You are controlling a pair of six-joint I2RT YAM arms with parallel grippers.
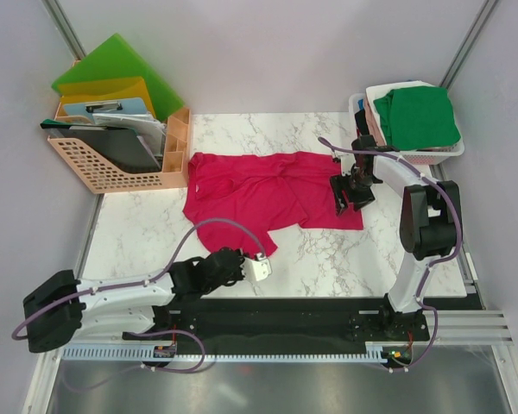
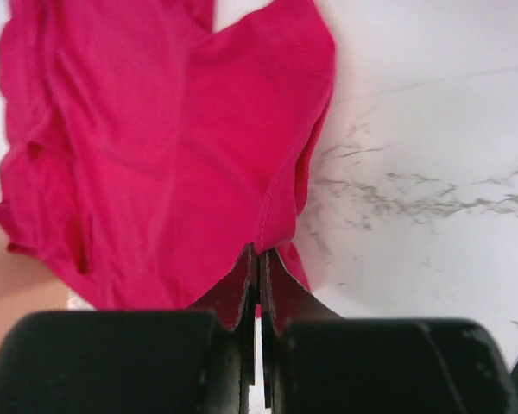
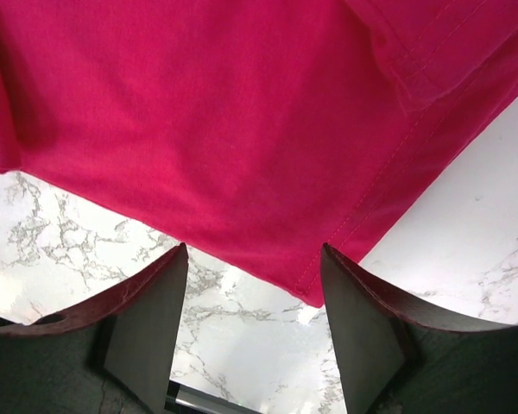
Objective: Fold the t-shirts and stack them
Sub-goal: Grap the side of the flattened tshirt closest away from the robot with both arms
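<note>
A crimson-pink t-shirt (image 1: 268, 190) lies spread and rumpled on the marble table (image 1: 328, 259). My left gripper (image 1: 252, 261) sits at the shirt's near-left corner. In the left wrist view the left gripper (image 2: 261, 252) is shut, pinching the hem of the t-shirt (image 2: 173, 147) between its tips. My right gripper (image 1: 350, 197) hovers over the shirt's near-right corner. In the right wrist view the right gripper (image 3: 253, 250) stands open, and the corner of the t-shirt (image 3: 242, 112) reaches just between its fingers without being held.
A white basket (image 1: 432, 157) at the back right holds a green t-shirt (image 1: 419, 116) on top of white and beige-pink ones. At the back left an orange rack (image 1: 112, 168) holds folders, a green folder (image 1: 121, 65) among them.
</note>
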